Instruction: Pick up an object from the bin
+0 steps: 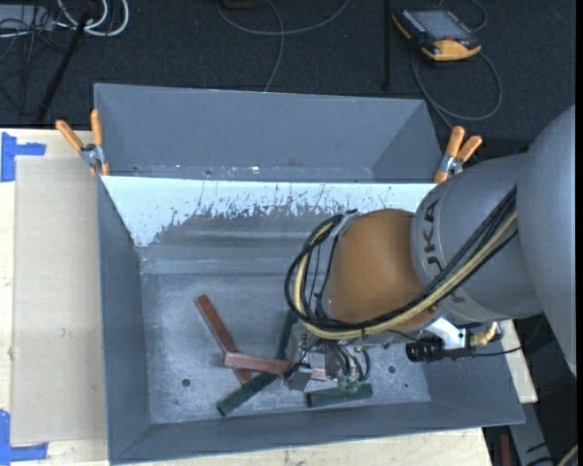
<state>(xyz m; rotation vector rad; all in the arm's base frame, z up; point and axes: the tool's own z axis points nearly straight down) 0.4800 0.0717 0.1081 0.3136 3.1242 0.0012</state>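
Brown strips (217,326) and green strips (338,392) heaped low-centre | end effector (321,369) down among them, grip can't tell | nothing lifted yet, I reckon

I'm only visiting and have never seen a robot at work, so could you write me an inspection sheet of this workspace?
Surface: grey metal bin, floor speckled, back wall scratched.
Job's things: a slanted reddish-brown strip, a second brown strip meeting its lower end, a dark green strip and a small green piece, all toward the bin's front.
Clutter: nothing seen.
Grippers: gripper low in the bin, between the second brown strip and the small green piece, below the arm's orange cover.
Cables: black cables looped around the orange cover.
Surroundings: dark floor behind the bin, with loose cables and orange-and-black devices.
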